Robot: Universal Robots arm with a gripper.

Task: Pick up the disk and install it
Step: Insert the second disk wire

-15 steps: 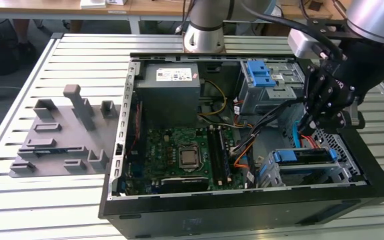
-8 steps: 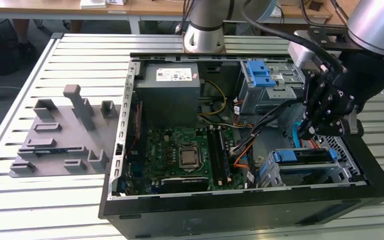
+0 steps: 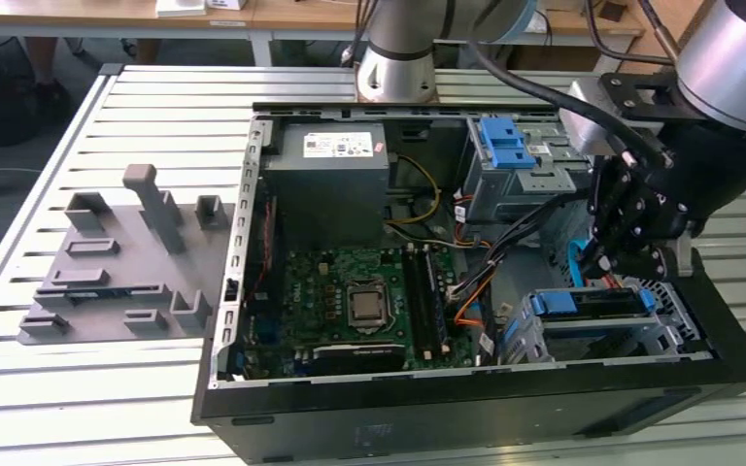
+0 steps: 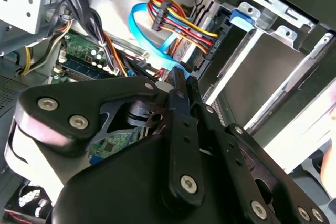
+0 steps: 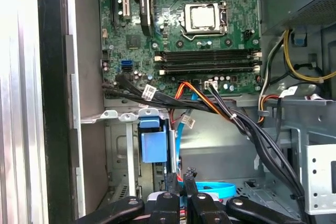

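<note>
Hand: the black two-fingered hand (image 3: 610, 272) hangs inside the open black metal computer case (image 3: 477, 417), low over the drive cage at the exterior view's right. In the second wrist view its fingers (image 4: 185, 93) nearly meet at the tips, with a light-blue flat cable between them.

Disk: the flat hard drive in its blue plastic carrier frame (image 3: 593, 303) lies flat in the silver drive cage, directly below the hand and apart from it.

Why there: by my judgement the disk sits in its bay, and the hand is just above, holding the cable, not the disk.

Disk's look: the blue frame edges a dark upper face. I cannot make out a label. A blue frame end (image 5: 154, 141) shows in the bay in the first wrist view.

Cables: the light-blue flat data cable (image 4: 149, 40) loops from between the fingertips, beside a bundle of coloured power wires (image 4: 178, 24).

Surroundings: the green motherboard (image 3: 360, 291) and the grey power-supply box with white sticker (image 3: 327, 160) lie well apart from the hand. The case rests on a slatted metal surface (image 3: 152, 116).
</note>
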